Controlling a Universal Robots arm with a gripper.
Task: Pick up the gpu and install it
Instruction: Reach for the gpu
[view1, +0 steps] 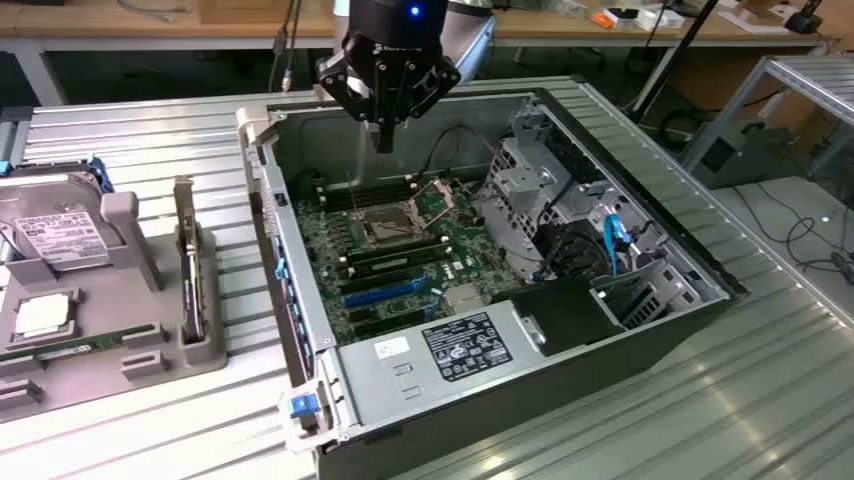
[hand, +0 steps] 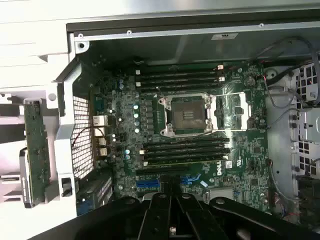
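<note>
The gpu (view1: 195, 272) stands on edge in a slot of the grey holder (view1: 147, 300) at the exterior view's left, outside the open computer case (view1: 441, 400). In the wrist view the gpu (hand: 36, 150) appears as a thin greenish board beside the case's rear wall. My gripper (view1: 384, 140) hangs above the far end of the case, over the motherboard (view1: 400, 245). Its fingers are shut with nothing between them, well apart from the gpu. The wrist view has the gripper (hand: 172, 210) partly hiding the blue expansion slots (hand: 148, 183).
A silver hard drive (view1: 54, 235) with a white label lies in the holder at the exterior view's left. Inside the case are the CPU socket (hand: 187, 116), memory slots (hand: 185, 150), a drive cage (view1: 534, 190) and loose cables (view1: 607, 245). The case walls rise around the motherboard.
</note>
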